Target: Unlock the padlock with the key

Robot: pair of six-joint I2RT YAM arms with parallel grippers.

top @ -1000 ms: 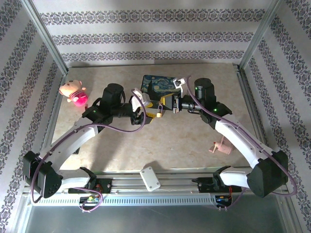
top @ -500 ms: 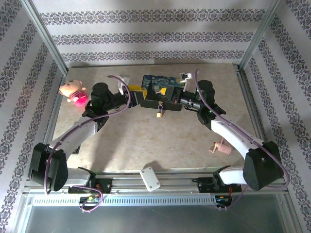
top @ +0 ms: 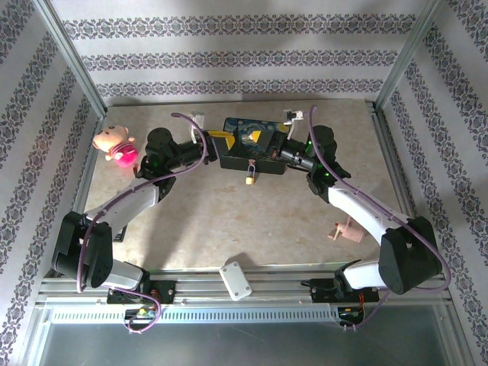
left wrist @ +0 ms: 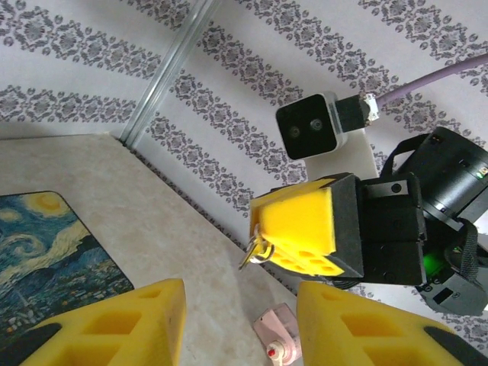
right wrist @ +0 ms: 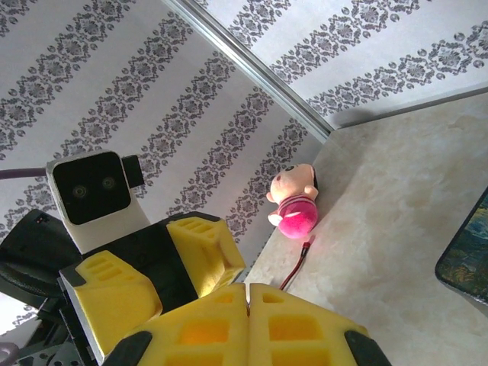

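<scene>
**Top view.** Both arms reach to 12 o'clock of the surface (top: 229, 221) and meet tip to tip over the dark painted tin (top: 248, 128). The left pincer (top: 218, 140) comes in from 9 o'clock and the right pincer (top: 264, 143) from 3 o'clock. The padlock (top: 249, 177) sits just at the tin's 6 o'clock edge, below the right pincer's tips. A thin line seems to rise from it, so I judge that it dangles rather than lies flat, but I cannot be sure. Dangling would leave its body free for the other arm to grasp. The pink toy (top: 116, 147) lies at 10 o'clock, well apart from the work.

**Left wrist view.** The left pincer's own yellow pads (left wrist: 145, 324) stand apart with nothing between them, so it is released. Straight ahead, the right pincer is clenched. A small brass ring (left wrist: 258, 250) pokes out at its pad's 7 o'clock corner. I cannot tell whether that ring belongs to the key or is the shackle. The open pads look set to either side of it, probably ready to take over the second piece.

**Right wrist view.** The right pincer's pads are pressed tight, with only a thin dark seam between them. That suits pinching something slim. The left pincer faces it from 8 o'clock.
</scene>
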